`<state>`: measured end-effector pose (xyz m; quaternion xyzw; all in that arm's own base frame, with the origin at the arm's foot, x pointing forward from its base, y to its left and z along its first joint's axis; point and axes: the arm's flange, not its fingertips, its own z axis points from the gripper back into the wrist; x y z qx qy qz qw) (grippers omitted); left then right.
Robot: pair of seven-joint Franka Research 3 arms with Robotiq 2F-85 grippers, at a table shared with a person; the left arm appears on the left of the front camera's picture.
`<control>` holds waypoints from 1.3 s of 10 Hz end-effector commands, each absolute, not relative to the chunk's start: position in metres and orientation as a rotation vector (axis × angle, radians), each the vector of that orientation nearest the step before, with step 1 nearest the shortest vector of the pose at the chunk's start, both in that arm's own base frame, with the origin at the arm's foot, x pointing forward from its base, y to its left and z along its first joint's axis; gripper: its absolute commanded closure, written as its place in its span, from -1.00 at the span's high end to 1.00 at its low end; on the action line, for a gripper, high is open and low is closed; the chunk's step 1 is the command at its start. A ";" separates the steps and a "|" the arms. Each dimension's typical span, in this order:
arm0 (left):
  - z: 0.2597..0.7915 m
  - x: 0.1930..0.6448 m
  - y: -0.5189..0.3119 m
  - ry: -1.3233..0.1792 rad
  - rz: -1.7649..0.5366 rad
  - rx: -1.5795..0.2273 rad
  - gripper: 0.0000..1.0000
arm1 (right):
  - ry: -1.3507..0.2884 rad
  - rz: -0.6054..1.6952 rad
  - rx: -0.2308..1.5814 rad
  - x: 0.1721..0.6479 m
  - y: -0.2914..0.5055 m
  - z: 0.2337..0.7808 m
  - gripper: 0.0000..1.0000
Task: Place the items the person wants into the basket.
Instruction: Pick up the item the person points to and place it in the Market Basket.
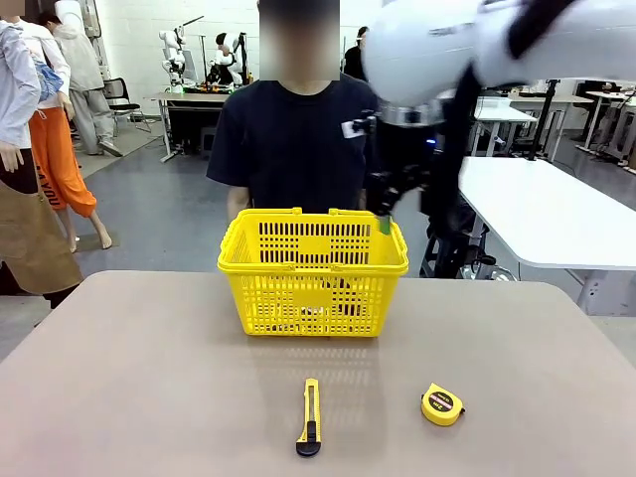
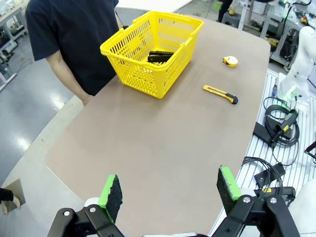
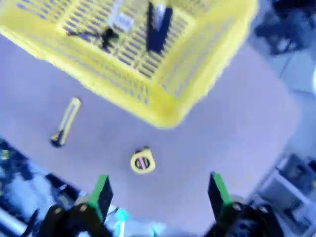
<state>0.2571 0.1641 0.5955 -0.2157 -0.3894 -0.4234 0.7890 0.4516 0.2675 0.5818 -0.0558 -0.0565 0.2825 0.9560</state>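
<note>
Beside the slotted bright yellow plastic basket point(image 1: 312, 270), right gripper point(image 3: 157, 196) is moving wide and empty; black stapler point(image 3: 158, 22) lying inside; retreat seems next.

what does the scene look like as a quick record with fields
basket: yellow, far middle of the table, in front of the person
in basket: stapler, pen, marker
on table: utility knife and tape measure, near side, apart
left gripper: open, empty, high above the table
right gripper: open, empty, raised beside the basket, view blurred
</note>
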 end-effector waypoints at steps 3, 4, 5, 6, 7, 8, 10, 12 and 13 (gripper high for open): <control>0.596 0.258 0.164 -0.834 -0.910 -0.461 1.00 | -0.241 0.473 0.020 0.379 0.180 0.556 1.00; 0.596 0.258 0.164 -0.834 -0.910 -0.461 1.00 | -0.236 0.466 0.032 0.376 0.172 0.555 1.00; 0.596 0.258 0.164 -0.834 -0.910 -0.461 1.00 | -0.235 0.463 0.039 0.373 0.169 0.555 1.00; 0.596 0.258 0.164 -0.834 -0.910 -0.461 1.00 | -0.236 0.455 0.037 0.375 0.170 0.555 1.00; 0.596 0.258 0.164 -0.834 -0.910 -0.461 1.00 | -0.226 0.439 0.003 0.372 0.168 0.561 1.00; 0.596 0.258 0.164 -0.834 -0.910 -0.461 1.00 | -0.226 0.439 0.003 0.372 0.168 0.561 1.00; 0.596 0.258 0.164 -0.834 -0.910 -0.461 1.00 | -0.226 0.439 0.003 0.372 0.168 0.561 1.00; 0.596 0.258 0.164 -0.834 -0.910 -0.461 1.00 | -0.226 0.439 0.003 0.372 0.168 0.561 1.00; 0.596 0.258 0.164 -0.834 -0.910 -0.461 1.00 | -0.226 0.439 0.003 0.372 0.168 0.561 1.00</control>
